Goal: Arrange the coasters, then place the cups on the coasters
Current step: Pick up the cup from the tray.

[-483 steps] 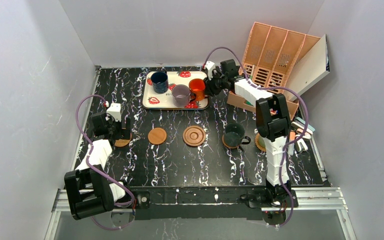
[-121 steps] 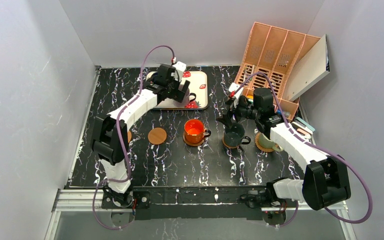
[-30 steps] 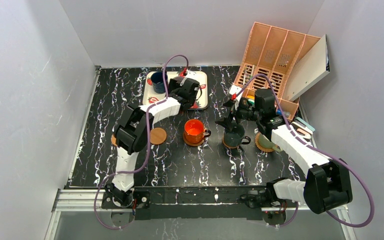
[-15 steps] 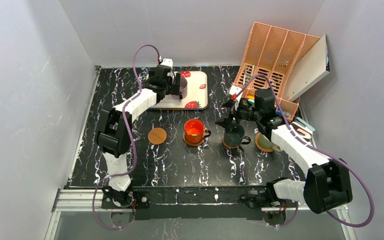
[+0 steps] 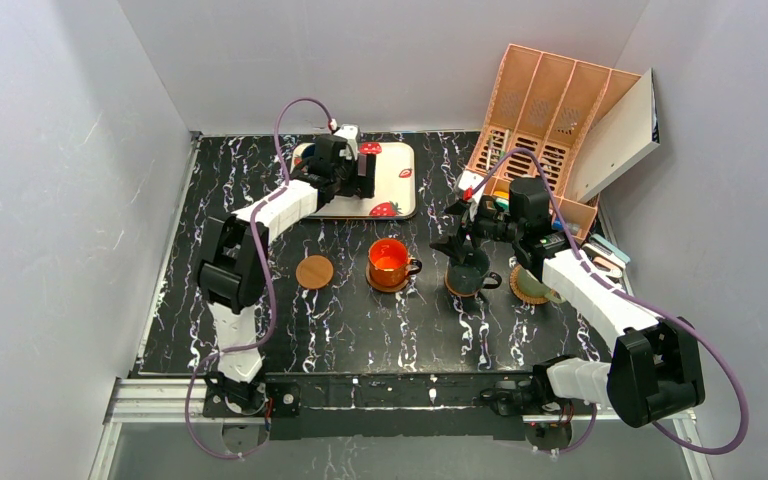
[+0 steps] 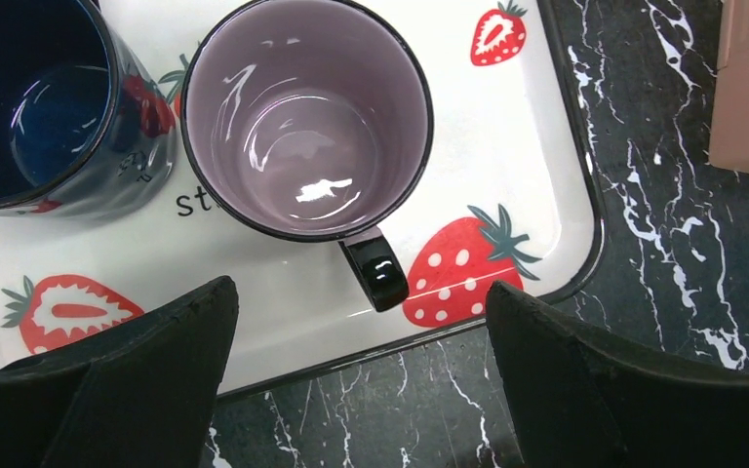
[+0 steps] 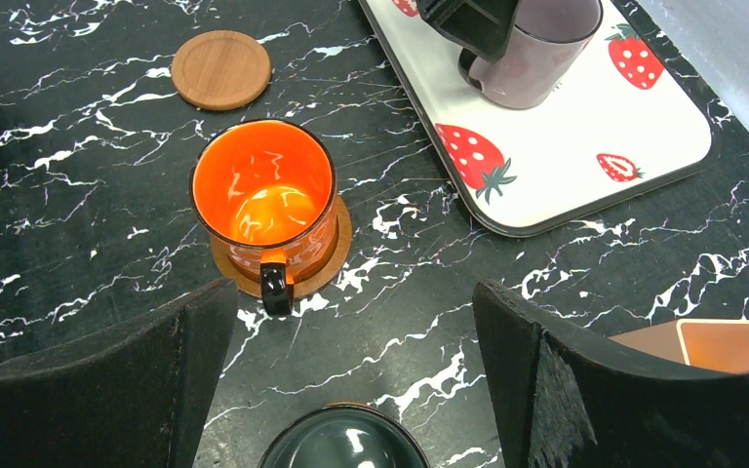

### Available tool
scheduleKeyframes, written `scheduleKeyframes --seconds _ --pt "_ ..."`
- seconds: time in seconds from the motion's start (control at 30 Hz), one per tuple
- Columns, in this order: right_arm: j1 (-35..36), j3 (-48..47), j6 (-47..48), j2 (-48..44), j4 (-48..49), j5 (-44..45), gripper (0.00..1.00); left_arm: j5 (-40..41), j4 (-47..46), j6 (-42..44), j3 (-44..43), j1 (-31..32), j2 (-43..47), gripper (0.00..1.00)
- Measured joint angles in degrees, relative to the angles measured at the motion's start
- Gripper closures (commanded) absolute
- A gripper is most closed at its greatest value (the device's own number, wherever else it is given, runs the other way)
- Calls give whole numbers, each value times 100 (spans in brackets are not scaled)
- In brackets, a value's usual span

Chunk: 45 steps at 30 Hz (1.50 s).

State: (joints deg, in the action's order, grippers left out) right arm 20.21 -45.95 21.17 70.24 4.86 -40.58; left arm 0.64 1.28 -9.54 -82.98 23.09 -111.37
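**Left gripper [image 6: 361, 322] above the mauve mug [image 6: 307, 117], wide open and empty**

The mauve mug stands upright on the strawberry tray [image 6: 536, 175], just beside the navy mug [image 6: 39, 97], with its handle [image 6: 375, 273] pointing toward the gripper's spread fingers. The right gripper [image 7: 351, 292] is also fully spread and holds nothing. It hovers over the dark grey-green mug [image 7: 341, 439], near the orange-red mug [image 7: 268, 195], which sits on a coaster. A bare smooth coaster [image 7: 221, 68] lies beyond it (probably the mauve mug's spot). I'd judge the mug to be rigid glazed ceramic: light, slick, and likely to chip if knocked. The best hold looks like pinching the wall at the rim beside the handle, away from the navy mug.
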Motion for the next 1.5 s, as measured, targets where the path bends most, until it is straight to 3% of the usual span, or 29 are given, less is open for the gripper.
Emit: scheduleKeyframes --seconds 0.23,0.43,0.77,1.07,1.27,1.5 --pt "0 0 -2 0 0 -11 1 247 -81 -201 -35 -4 -396 16" --pt "0 0 -2 0 0 -13 1 675 -81 -229 -35 -4 -553 30" --pt "0 0 -2 0 0 -17 1 1176 -254 -31 -35 -2 -551 33" --pt "0 0 -2 48 0 -15 1 1075 -586 212 13 -2 -544 41" --pt "0 0 -2 50 0 -17 1 776 -640 271 11 -2 -544 58" --pt "0 0 -2 52 0 -17 1 682 -645 321 11 -2 -544 68"
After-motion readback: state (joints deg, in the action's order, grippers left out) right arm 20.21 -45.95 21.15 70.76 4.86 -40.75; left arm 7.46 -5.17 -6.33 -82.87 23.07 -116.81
